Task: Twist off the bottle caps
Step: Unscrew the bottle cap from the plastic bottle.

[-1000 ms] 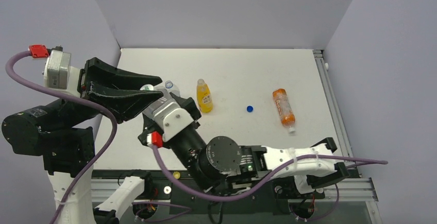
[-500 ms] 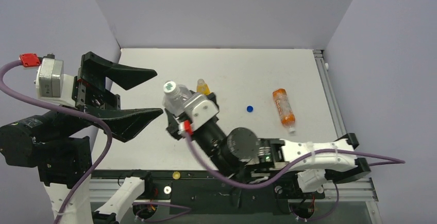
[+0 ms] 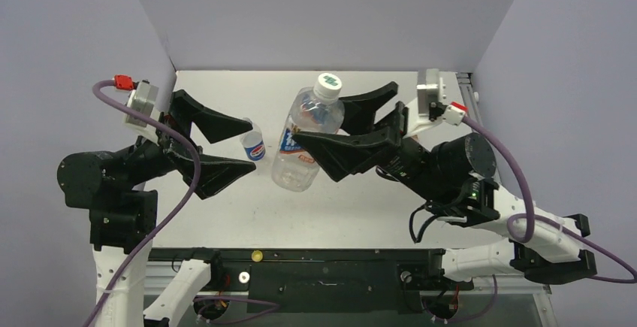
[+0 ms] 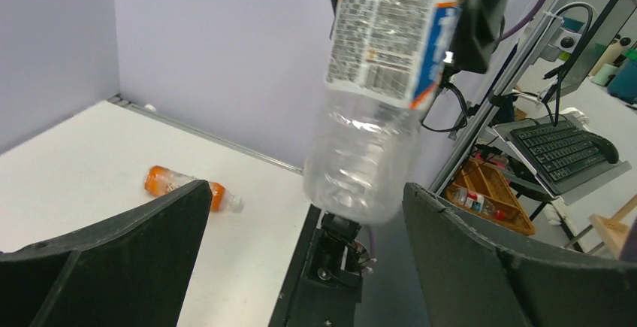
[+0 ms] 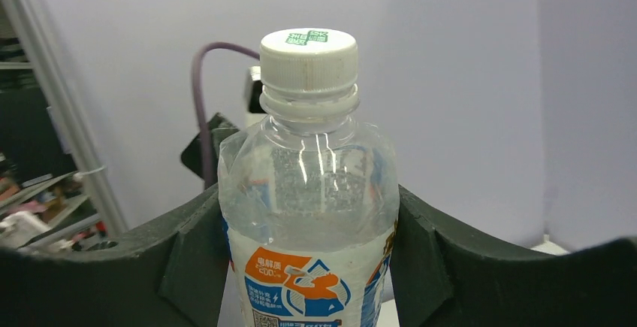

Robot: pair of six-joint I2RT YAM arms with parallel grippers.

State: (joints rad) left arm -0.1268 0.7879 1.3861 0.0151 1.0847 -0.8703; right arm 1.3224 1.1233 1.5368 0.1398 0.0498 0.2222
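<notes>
Jaws of left gripper (image 3: 253,145) have just sprung from shut to wide, empty, while right gripper (image 3: 315,124) still clamps water bottle (image 3: 289,173), now swung up mid-air between the arms, white cap (image 3: 328,81) still seated, so unscrewing looks unfinished.

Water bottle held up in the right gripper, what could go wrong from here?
The right gripper clamps the water bottle by its body, in mid-air; twisting its cap may spin or squash it. The open left gripper hangs high above the small upright Pepsi bottle, too far up to knock it over.
</notes>
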